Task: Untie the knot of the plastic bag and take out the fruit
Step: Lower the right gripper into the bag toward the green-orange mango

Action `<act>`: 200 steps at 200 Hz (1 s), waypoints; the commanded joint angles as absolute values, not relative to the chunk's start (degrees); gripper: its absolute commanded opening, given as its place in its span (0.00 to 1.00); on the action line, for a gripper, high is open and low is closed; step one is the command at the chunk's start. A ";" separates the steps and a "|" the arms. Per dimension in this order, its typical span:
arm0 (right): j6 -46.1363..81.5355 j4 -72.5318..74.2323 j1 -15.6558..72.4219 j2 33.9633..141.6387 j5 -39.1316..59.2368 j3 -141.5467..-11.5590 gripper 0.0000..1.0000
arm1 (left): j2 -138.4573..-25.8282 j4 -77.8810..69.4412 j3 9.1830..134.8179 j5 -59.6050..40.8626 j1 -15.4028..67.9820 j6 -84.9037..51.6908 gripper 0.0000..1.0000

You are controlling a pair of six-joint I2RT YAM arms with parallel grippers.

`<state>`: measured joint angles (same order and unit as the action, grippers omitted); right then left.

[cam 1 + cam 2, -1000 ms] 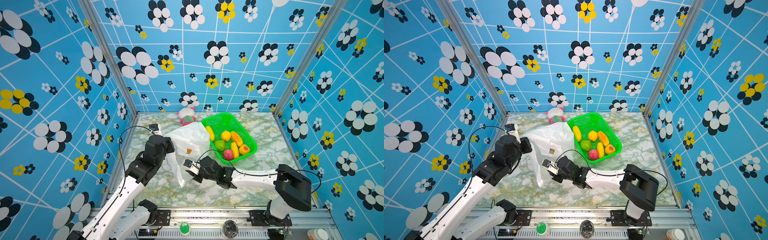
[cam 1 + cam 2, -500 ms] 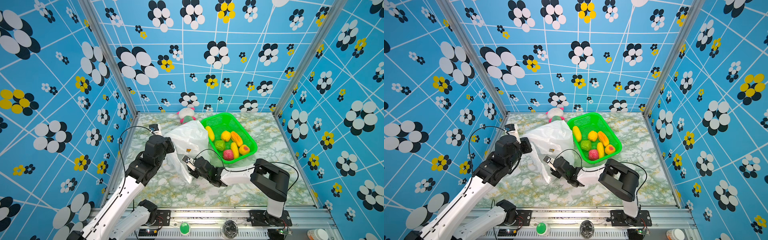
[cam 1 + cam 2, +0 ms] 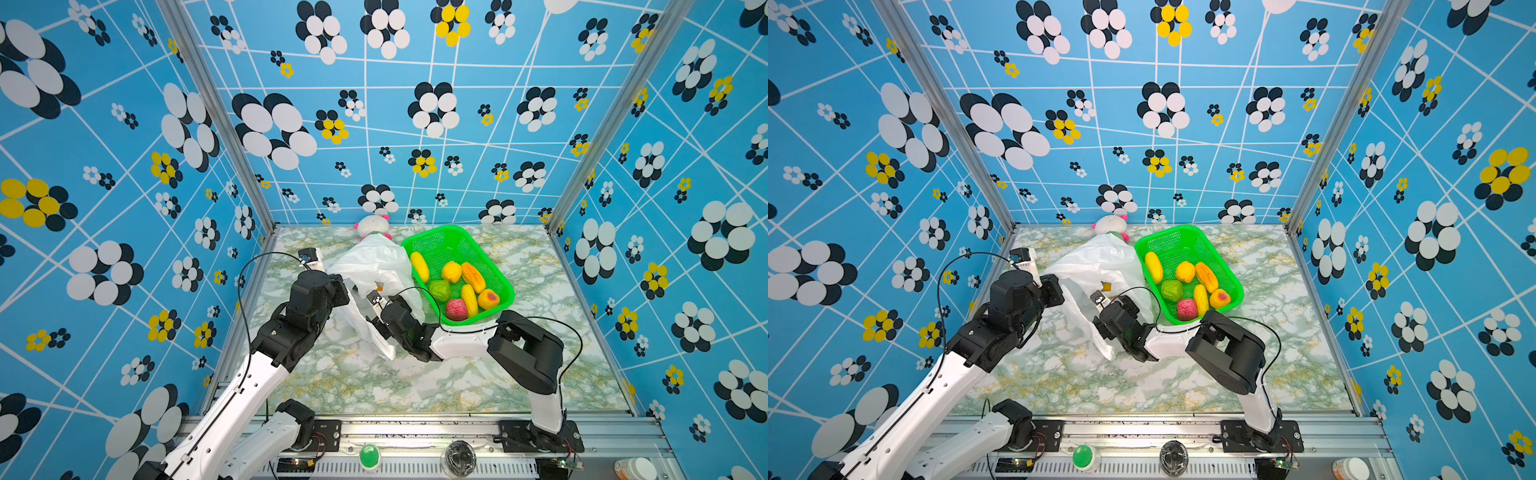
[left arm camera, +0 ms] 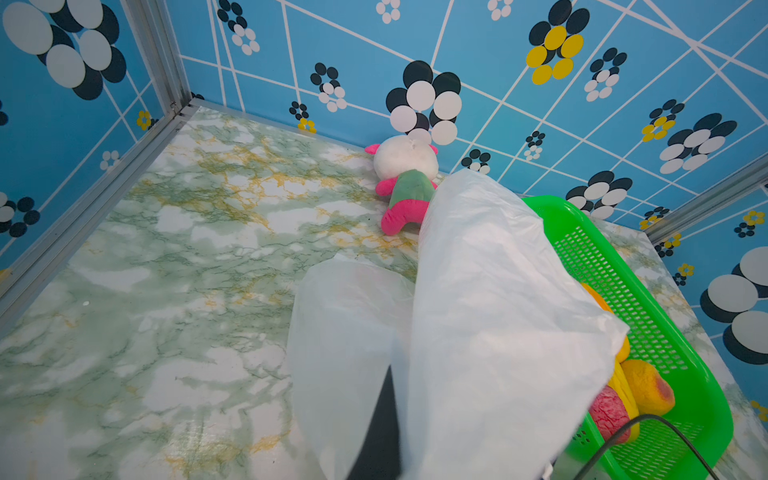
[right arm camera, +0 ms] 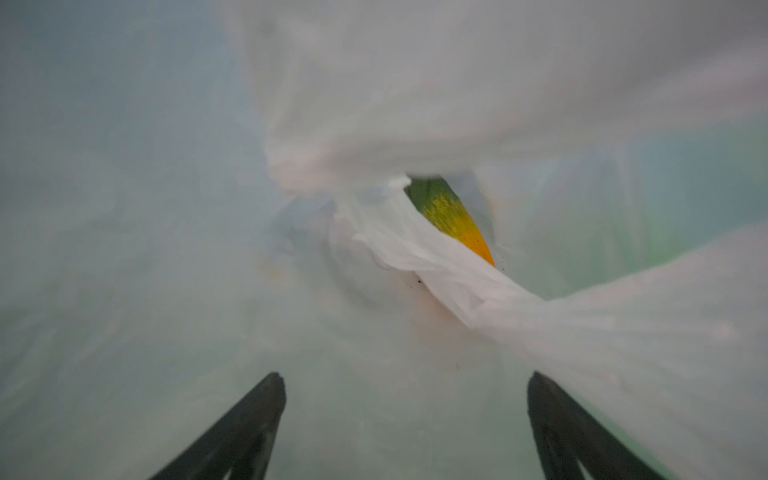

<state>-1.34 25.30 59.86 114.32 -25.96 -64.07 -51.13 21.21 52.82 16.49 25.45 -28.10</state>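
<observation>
In both top views, mid-frame: plastic bag (image 3: 374,262) crumpled against left side of green basket (image 3: 444,241), right of centre, with seven of the fruit (image 3: 457,286) inside. Left of bag, left gripper (image 3: 344,291) clenched on its film.

From left wrist: bag draped over dark finger (image 4: 380,415).

From right wrist: right gripper (image 5: 405,390) released, inside bag, facing one green-to-orange fruit.

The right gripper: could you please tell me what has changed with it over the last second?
The right gripper pushed forward into the plastic bag and opened its jaws wide toward a yellow-green fruit; its elbow swung inward. The left gripper stays shut on the bag; the green basket is unmoved.
</observation>
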 commanded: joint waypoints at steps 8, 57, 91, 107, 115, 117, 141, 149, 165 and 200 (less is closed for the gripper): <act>4.11 17.67 59.29 116.71 -29.76 -69.30 0.99 | -49.58 20.40 52.56 14.84 25.38 -28.15 0.03; 7.23 10.46 58.78 120.67 -29.01 -76.65 0.99 | -50.73 18.72 53.40 11.68 27.98 -25.94 0.00; 8.27 9.13 58.38 121.42 -29.56 -77.99 0.99 | -53.23 18.64 54.75 9.44 28.99 -24.76 0.00; 9.02 8.17 58.01 122.19 -28.91 -79.10 0.99 | -53.36 18.16 54.82 8.41 29.42 -24.35 0.00; 9.35 7.43 57.76 122.93 -28.29 -80.06 0.99 | -53.19 17.75 54.71 7.97 29.66 -24.08 0.00; 9.43 7.22 57.73 123.17 -28.19 -80.44 0.99 | -53.11 17.64 54.66 7.86 29.70 -24.04 0.00; 10.44 3.92 56.66 127.38 -26.07 -85.84 0.99 | -52.40 16.96 54.32 7.30 30.14 -23.76 0.00; 10.69 2.97 56.29 128.65 -25.24 -87.61 0.99 | -52.25 16.90 54.32 7.30 30.15 -23.79 0.00; 11.07 0.83 55.52 131.10 -23.82 -91.01 0.99 | -52.12 16.85 54.13 7.47 30.27 -23.72 0.00; 11.99 -1.14 53.89 134.33 -19.95 -95.51 0.92 | -52.56 16.87 54.37 6.81 30.24 -23.91 0.00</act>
<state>10.22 2.57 54.94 132.40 -23.77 -93.19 -53.01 17.87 52.97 8.10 29.78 -24.75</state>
